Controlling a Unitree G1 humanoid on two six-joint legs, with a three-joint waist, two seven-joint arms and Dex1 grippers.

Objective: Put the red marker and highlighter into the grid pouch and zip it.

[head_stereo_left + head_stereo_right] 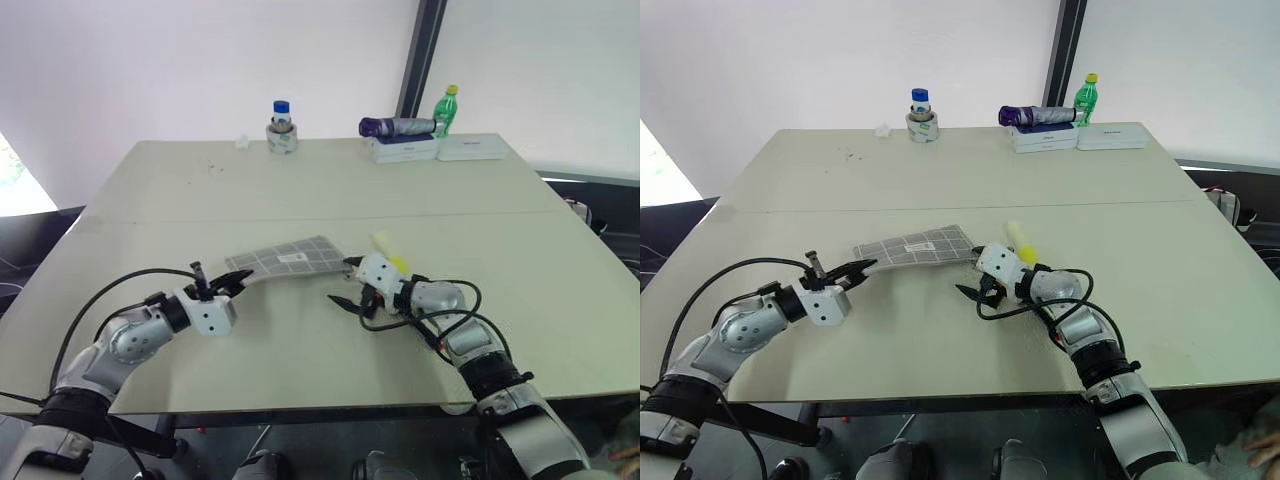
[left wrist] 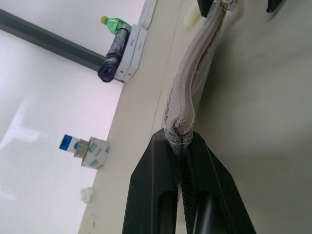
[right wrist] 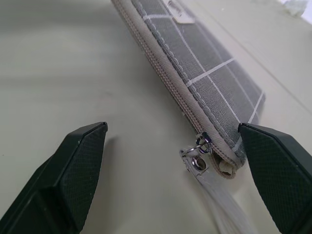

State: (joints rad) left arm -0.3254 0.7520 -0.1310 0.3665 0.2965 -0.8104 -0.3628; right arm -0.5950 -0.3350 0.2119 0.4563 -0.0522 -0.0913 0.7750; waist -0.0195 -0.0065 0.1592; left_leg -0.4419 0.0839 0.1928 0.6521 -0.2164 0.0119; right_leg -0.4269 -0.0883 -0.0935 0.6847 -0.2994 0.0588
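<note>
Two bottles (image 1: 282, 112) and boxes (image 1: 437, 148) along the table's (image 1: 300, 190) far edge.

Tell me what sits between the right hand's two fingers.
The grid pouch's zipper pull and end corner sit between the open right hand's fingers, untouched, in the right wrist view.

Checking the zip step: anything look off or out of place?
Yes. The highlighter lies on the table beside the right gripper, outside the grid pouch, though the zipper pull sits at the pouch's end. The left gripper pinches the opposite end.
</note>
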